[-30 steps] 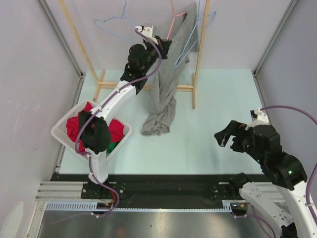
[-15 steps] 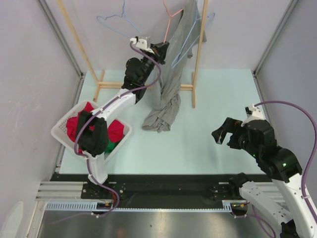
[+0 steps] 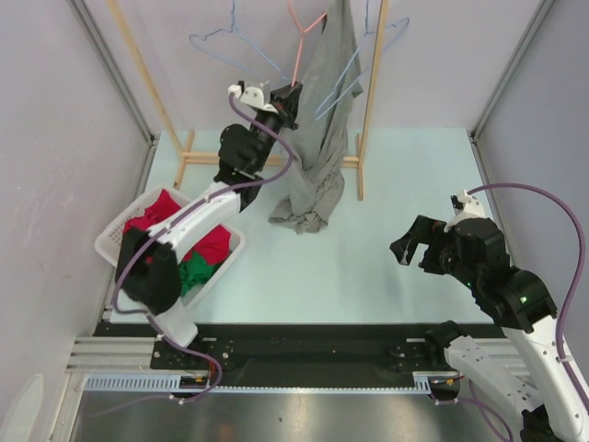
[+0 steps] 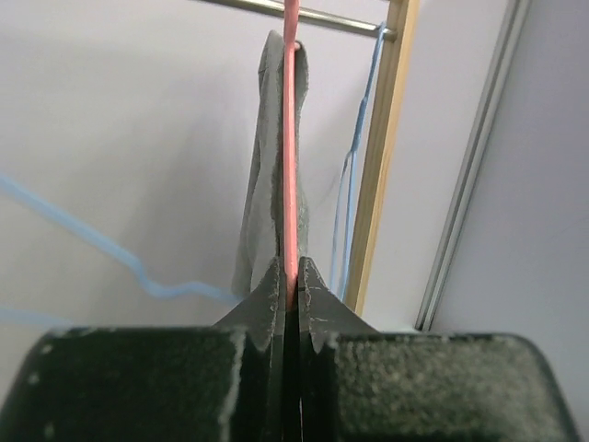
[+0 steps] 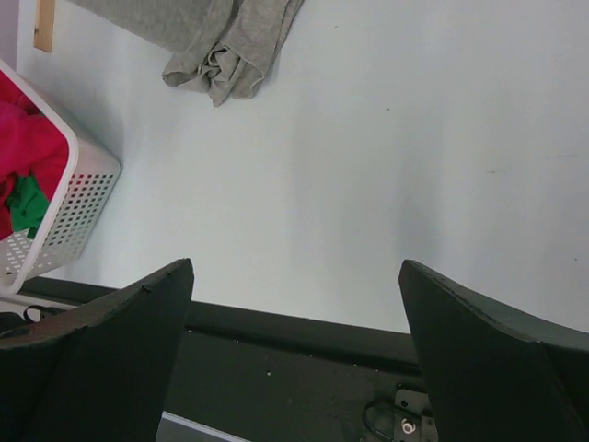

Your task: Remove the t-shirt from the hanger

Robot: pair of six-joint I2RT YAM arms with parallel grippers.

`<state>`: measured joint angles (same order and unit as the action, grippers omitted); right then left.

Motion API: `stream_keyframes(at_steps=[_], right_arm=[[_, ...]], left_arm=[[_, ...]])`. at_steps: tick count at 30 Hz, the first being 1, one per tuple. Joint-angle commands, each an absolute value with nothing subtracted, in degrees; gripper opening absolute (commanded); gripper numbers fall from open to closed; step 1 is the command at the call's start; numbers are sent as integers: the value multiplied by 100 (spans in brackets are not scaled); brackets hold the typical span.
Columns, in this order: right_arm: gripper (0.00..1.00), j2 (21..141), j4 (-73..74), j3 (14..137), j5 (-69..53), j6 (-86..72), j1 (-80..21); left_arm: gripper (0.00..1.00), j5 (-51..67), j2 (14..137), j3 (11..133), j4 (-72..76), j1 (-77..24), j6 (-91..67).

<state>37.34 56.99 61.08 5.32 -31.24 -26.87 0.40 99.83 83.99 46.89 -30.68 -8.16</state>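
A grey t-shirt (image 3: 322,110) hangs from a pink hanger (image 3: 304,32) on the wooden rack. Its lower end lies bunched on the table. My left gripper (image 3: 293,92) is high at the rack, just left of the cloth, shut on the hanger's lower wire. In the left wrist view the pink hanger (image 4: 291,138) runs straight up from between the closed fingertips of the left gripper (image 4: 290,276), with the grey t-shirt (image 4: 262,184) draped behind it. My right gripper (image 3: 411,253) hovers over the table's right side, open and holding nothing (image 5: 296,267). The bunched t-shirt (image 5: 230,46) lies far ahead of it.
A white basket (image 3: 124,221) with red and green clothes sits at the left, also visible as the basket (image 5: 74,221) in the right wrist view. Two blue hangers (image 3: 230,46) (image 3: 345,78) hang on the rack. The rack's wooden post (image 3: 371,92) stands right of the shirt.
My left gripper has moved left and towards the front with the pink hanger, dragging the t-shirt's lower end along the table. The right arm has shifted slightly left.
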Motion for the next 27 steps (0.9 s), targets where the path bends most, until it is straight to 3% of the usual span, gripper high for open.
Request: stream_keyframes(at_steps=[1,6,11,18,27], right_arm=[[100,3744,5423,6152,413,-3059,-2690],[100,3753,5432,6161,405,-3015,-2690],[99,3727,5405,6152,141,-2936,-2689],[100,3770,5160,6108,-395,-2734,-2698],[100,4201,4352,6249,-1046,-2733,-2838]], left_arm=[[0,-711,8185,7508,4651,-3287,-579],[0,-801,6805,6295,3307,-3296,-1107],[0,-799,5548,6276,649,-3287,-1396],[0,-791,4149,6301,-1712,-3287,-1257],[0,1623,4165,6320,-3295,-3287,-1503]])
